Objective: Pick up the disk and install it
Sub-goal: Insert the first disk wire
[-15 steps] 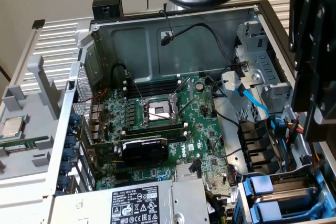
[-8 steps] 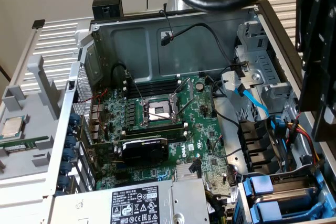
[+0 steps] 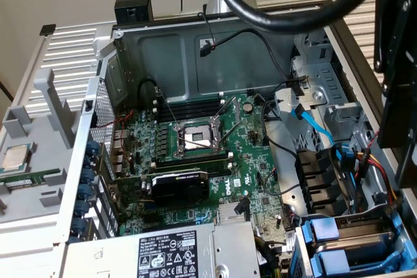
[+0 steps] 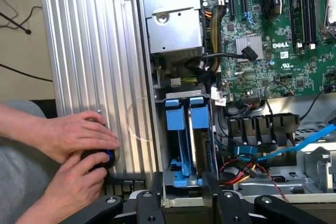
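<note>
disk [image 4: 182,145] slotted beside the case wall [image 4: 159,129], tight room
cables [image 4: 239,170] crowd its other side, power supply [image 4: 173,30] at the far end; long axis points to my pincer [image 4: 186,192]; grip i cannot tell.

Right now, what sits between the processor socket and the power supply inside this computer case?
A black graphics card lies between them in the exterior view. It stands crosswise on the green board, with the processor socket behind it and the power supply in front.
</note>
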Controlling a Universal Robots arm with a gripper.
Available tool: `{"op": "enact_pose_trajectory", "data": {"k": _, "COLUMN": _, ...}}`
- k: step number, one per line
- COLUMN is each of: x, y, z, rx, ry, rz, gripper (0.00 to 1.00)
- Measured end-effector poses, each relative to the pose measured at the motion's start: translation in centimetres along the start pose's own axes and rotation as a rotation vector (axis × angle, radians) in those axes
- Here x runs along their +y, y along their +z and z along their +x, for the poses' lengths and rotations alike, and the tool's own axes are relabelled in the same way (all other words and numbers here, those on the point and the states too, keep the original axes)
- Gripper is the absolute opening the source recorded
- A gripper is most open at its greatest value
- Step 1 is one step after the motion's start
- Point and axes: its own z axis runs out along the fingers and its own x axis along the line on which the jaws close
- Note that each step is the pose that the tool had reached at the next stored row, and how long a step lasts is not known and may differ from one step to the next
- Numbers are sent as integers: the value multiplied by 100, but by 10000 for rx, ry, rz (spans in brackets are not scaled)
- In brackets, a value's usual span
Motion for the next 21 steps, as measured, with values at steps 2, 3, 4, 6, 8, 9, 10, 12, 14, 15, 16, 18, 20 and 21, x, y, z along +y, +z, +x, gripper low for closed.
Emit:
{"op": "enact_pose_trajectory", "data": {"k": 2, "x": -1, "y": 1, "z": 10, "rx": -33, "ry": -49, "rz": -14, "gripper": 43}}
{"op": "enact_pose_trajectory", "data": {"k": 3, "x": -1, "y": 1, "z": 12, "rx": -39, "ry": -102, "rz": -12, "gripper": 43}}
{"op": "enact_pose_trajectory", "data": {"k": 4, "x": -2, "y": 1, "z": 12, "rx": -40, "ry": -137, "rz": -20, "gripper": 43}}
{"op": "enact_pose_trajectory", "data": {"k": 6, "x": -2, "y": 1, "z": 12, "rx": -41, "ry": -146, "rz": -29, "gripper": 43}}
{"op": "enact_pose_trajectory", "data": {"k": 8, "x": -2, "y": 2, "z": 11, "rx": -42, "ry": -184, "rz": -22, "gripper": 43}}
{"op": "enact_pose_trajectory", "data": {"k": 9, "x": -2, "y": 2, "z": 11, "rx": -50, "ry": -328, "rz": -3, "gripper": 43}}
{"op": "enact_pose_trajectory", "data": {"k": 10, "x": -2, "y": 2, "z": 11, "rx": -61, "ry": -512, "rz": 22, "gripper": 43}}
{"op": "enact_pose_trajectory", "data": {"k": 12, "x": -2, "y": 2, "z": 11, "rx": -85, "ry": -872, "rz": 71, "gripper": 43}}
{"op": "enact_pose_trajectory", "data": {"k": 14, "x": -2, "y": 2, "z": 11, "rx": -108, "ry": -1238, "rz": 121, "gripper": 43}}
{"op": "enact_pose_trajectory", "data": {"k": 15, "x": -3, "y": 2, "z": 11, "rx": -120, "ry": -1417, "rz": 145, "gripper": 43}}
{"op": "enact_pose_trajectory", "data": {"k": 16, "x": -2, "y": 2, "z": 11, "rx": -130, "ry": -1595, "rz": 170, "gripper": 43}}
{"op": "enact_pose_trajectory", "data": {"k": 18, "x": -2, "y": 2, "z": 11, "rx": -154, "ry": -1951, "rz": 219, "gripper": 43}}
{"op": "enact_pose_trajectory", "data": {"k": 20, "x": -2, "y": 2, "z": 11, "rx": -177, "ry": -2312, "rz": 268, "gripper": 43}}
{"op": "enact_pose_trajectory", "data": {"k": 21, "x": -2, "y": 3, "z": 11, "rx": -189, "ry": -2489, "rz": 292, "gripper": 43}}
